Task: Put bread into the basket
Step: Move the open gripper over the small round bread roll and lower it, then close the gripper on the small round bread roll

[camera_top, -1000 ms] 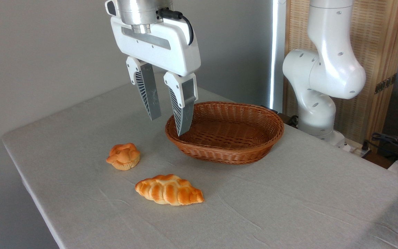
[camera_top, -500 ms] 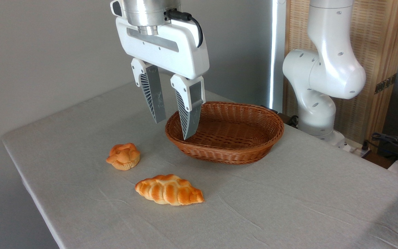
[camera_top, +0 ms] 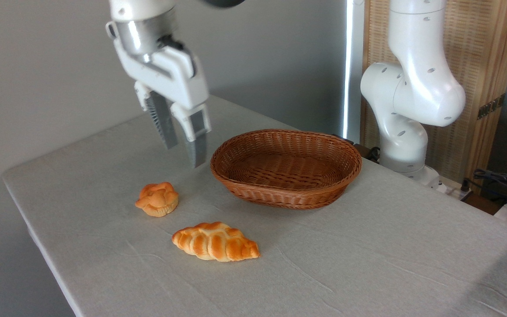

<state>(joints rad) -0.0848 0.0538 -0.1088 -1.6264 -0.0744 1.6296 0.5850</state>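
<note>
Franka arm's pincer (camera_top: 185, 155) hanging above the cloth-covered table (camera_top: 368, 255), fingers pointing down and slightly tilted, jaws fully open and nothing held. The two ribbed grey fingers (camera_top: 162, 121) are slightly blurred. Below the pincer and a little to its left, nearer the viewer, the bread (camera_top: 157, 199), a small round golden-orange bun with a knotted top and paler fluted base, sits upright on the cloth, apart from the fingertips. To the right of the pincer, just beside its nearer finger in the picture, stands the oval reddish-brown wicker basket (camera_top: 253, 193), its woven floor bare. Farther below the pincer, toward the front of the table and to the right of the bun, lies a longer braided loaf (camera_top: 215, 241), well apart from the basket and near the bun without touching it. The arm's white base joint (camera_top: 412, 97) rises behind the basket, far to the pincer's right.
</note>
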